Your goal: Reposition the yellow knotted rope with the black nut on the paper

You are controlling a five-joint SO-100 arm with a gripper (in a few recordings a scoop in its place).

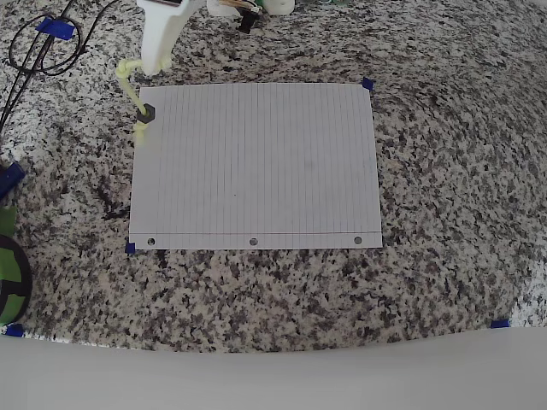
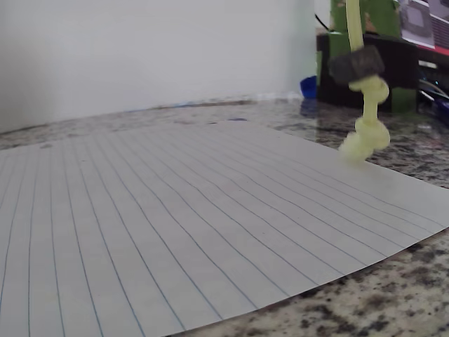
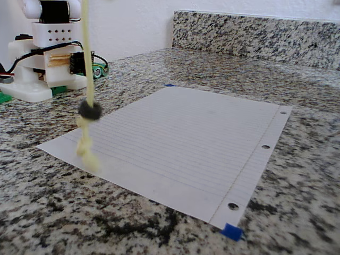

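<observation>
The yellow knotted rope [image 1: 130, 81] hangs in the air by its upper end from my gripper [image 1: 154, 67], which is shut on it. The black nut [image 1: 145, 112] sits low on the cord, just above the bottom knots [image 1: 139, 130]. That lower end dangles over the top left corner of the paper [image 1: 256, 162] in the overhead view. In the wrist view the rope [image 2: 366, 133] hangs at the right with the nut [image 2: 356, 65] above the paper's [image 2: 175, 210] edge. The fixed view shows the rope [image 3: 85, 64] vertical, the nut [image 3: 90, 110] and knots just above the paper's [image 3: 180, 138] left corner.
Blue tape pieces [image 1: 368, 84] mark the paper's corners. A black cable loop [image 1: 43, 47] lies at the top left of the granite counter [image 1: 453, 188]. A green and black object [image 1: 8, 269] sits at the left edge. The arm's white base [image 3: 42, 58] stands behind the paper.
</observation>
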